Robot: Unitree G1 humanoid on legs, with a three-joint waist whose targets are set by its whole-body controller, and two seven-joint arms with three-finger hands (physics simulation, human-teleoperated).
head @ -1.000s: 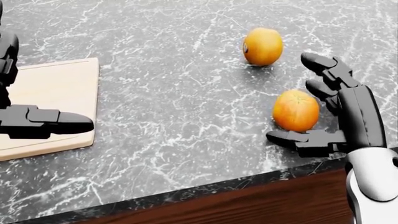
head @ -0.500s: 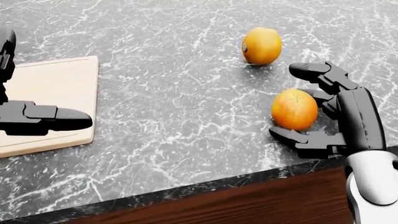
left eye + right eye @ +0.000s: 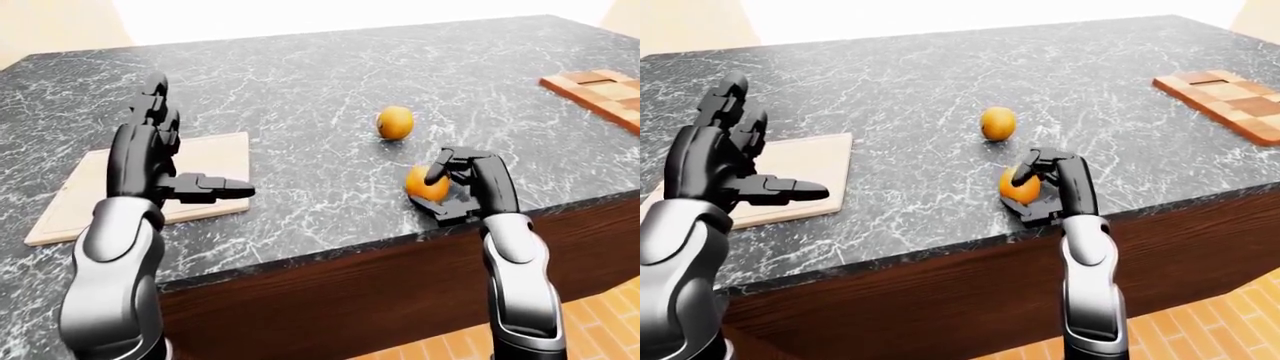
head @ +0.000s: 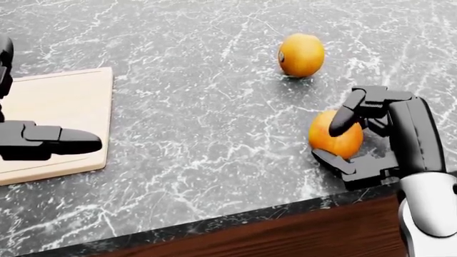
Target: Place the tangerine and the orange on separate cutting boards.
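Your right hand (image 4: 350, 139) has its black jointed fingers curled round the orange (image 4: 330, 140) near the edge of the veined dark marble counter (image 4: 200, 107). The smooth round tangerine (image 4: 300, 54) sits apart. Your left hand (image 3: 170, 169) hovers spread, holding nothing, over the pale wooden board (image 3: 215, 161); a checkered board (image 3: 1225, 97) lies far right.

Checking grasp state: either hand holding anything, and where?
Right hand closes on the near fruit: fingers over its top, thumb underneath, fruit on the counter. Left hand open, empty.
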